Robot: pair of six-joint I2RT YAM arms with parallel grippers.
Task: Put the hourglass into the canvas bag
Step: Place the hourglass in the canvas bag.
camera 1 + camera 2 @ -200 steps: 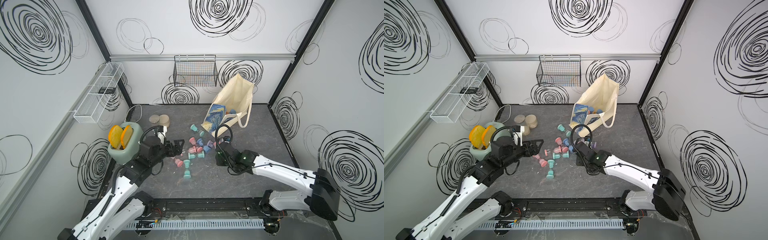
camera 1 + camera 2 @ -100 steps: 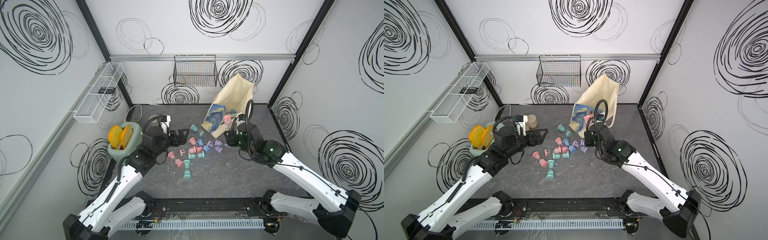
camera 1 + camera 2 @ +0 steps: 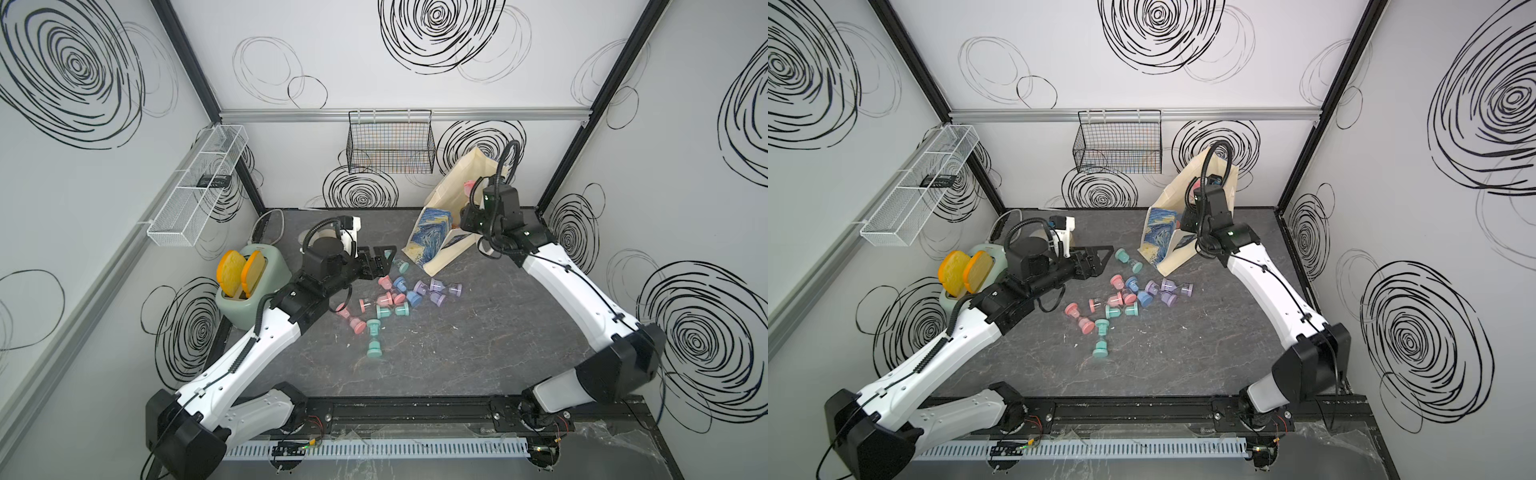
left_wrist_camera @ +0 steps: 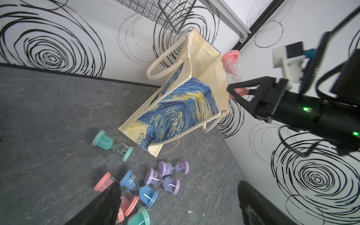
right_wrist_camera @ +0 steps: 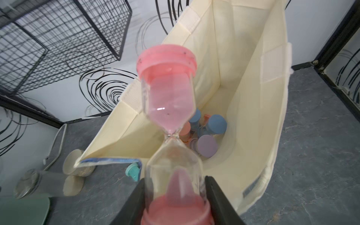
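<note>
Nearest me, the change is over the counter: a second ago my right arm lay low across it, its claw down at the loose hourglasses in the middle; now that arm stands tall and reaches to the far right corner. The heap lies on its side in pink, teal, blue and purple. Just past its far left edge my left claw hangs with jaws apart and nothing between them. It sits farther from me than it did a second ago, and a teal hourglass lies just beside it, near the bag's foot.

Farther still, my right claw is clamped tight on the lower bulb of the pink hourglass, which sticks out past the fingertips with sand in both halves. It is in the air at the open mouth of the canvas bag, close to the rim and not yet inside; half a second ago it was lower, level with the printed front. The bag leans toward the far wall, and blue and purple ones already lie at its bottom. I judge the carry nearly done: what remains is to clear the rim and let go
</note>
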